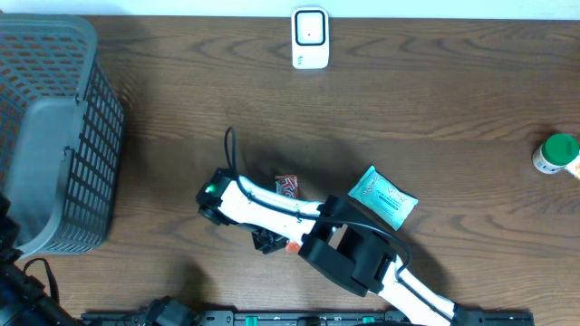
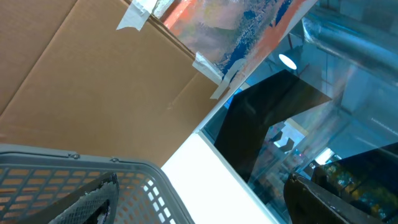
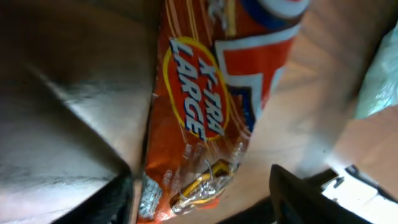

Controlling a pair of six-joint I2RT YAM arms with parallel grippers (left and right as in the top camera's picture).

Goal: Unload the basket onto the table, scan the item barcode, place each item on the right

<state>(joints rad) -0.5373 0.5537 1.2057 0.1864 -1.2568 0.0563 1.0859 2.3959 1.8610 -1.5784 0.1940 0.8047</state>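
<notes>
The orange snack packet (image 3: 199, 106) is lying flat near the middle of the wooden surface (image 1: 435, 109), partly under the white right arm (image 1: 263, 204), with large lettering showing on its wrapper. The right hand (image 1: 270, 240) is sitting low at the packet's near end, its two fingers (image 3: 112, 202) standing apart on either side of the crimped edge. One finger is looking very close to the wrapper, while a strip of bare wood is showing between the wrapper and the other, so nothing is being clamped. A teal pouch (image 1: 383, 197) is lying just to the right of the packet, apart from it. The white scanner (image 1: 310, 38) is standing at the far edge of the surface, well apart from the packet. A grey basket (image 1: 54, 136) is sitting at the left end and a green-capped bottle (image 1: 555, 154) at the right edge. The left hand (image 2: 202, 202) is held high above the basket's rim, spread wide with nothing in it.
</notes>
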